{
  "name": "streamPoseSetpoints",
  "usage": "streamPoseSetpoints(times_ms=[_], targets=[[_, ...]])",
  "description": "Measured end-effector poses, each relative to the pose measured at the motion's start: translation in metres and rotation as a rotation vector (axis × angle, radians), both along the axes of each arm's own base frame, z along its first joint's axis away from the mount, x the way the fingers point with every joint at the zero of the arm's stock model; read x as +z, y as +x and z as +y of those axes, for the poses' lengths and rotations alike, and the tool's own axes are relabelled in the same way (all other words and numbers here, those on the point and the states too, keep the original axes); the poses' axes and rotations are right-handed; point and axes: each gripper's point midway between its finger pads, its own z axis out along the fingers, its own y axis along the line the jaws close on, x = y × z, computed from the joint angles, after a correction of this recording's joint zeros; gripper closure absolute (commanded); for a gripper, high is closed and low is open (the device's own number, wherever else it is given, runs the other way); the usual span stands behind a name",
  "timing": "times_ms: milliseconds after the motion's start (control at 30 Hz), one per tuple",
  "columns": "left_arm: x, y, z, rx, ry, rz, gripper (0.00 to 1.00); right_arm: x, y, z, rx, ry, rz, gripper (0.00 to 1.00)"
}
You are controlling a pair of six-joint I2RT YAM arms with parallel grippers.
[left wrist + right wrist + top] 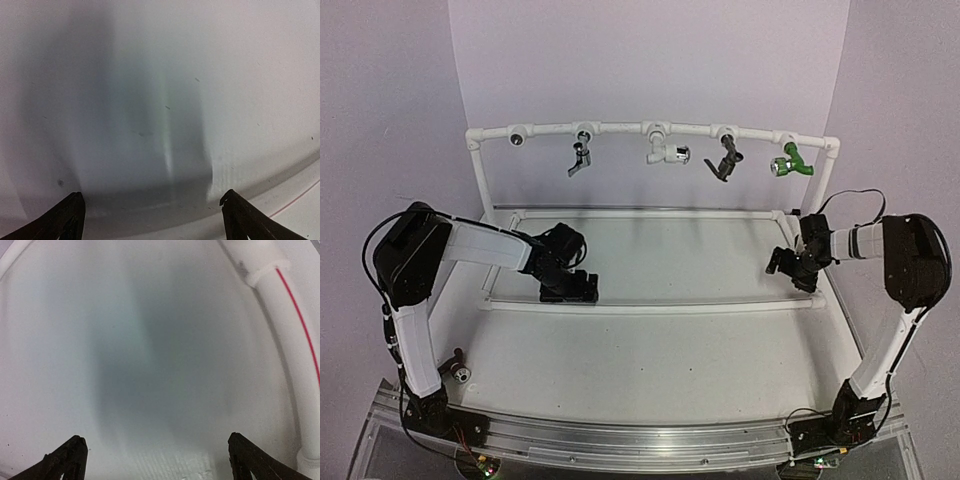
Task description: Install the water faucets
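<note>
I see my left pincer (151, 196) and right pincer (156, 437) both apart, empty, over the smooth white table (660, 350); a green plastic faucet (790, 162) is mounted on the white pipe (620, 127).

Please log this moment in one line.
mounted faucets: four; leftmost tee: empty; loose faucet: on table; left gripper jaws: open; right gripper jaws: open

Back rail: white PVC pipe frame (620, 126) holds, left to right, chrome lever faucet (579, 157), white chrome-tipped faucet (670, 153), dark bronze faucet (724, 162), green plastic faucet (790, 163).
Near left of white table (650, 350): dark brown faucet (460, 371).
</note>
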Motion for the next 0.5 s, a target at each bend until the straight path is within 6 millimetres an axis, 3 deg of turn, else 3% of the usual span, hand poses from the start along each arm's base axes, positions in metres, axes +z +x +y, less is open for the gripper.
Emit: streamPoseSetpoints(times_ms=[133, 300, 500], targets=[[0.001, -0.021, -0.031, -0.059, -0.009, -0.016, 0.02, -0.009, -0.006, -0.037, -0.095, -0.015, 0.024, 0.02], [0.003, -0.048, -0.064, -0.109, -0.055, 0.004, 0.02, -0.015, -0.006, -0.060, -0.143, -0.068, 0.036, 0.02], [0.006, -0.073, -0.103, -0.183, -0.114, 0.028, 0.02, -0.018, 0.022, -0.085, -0.189, -0.159, 0.030, 0.02]])
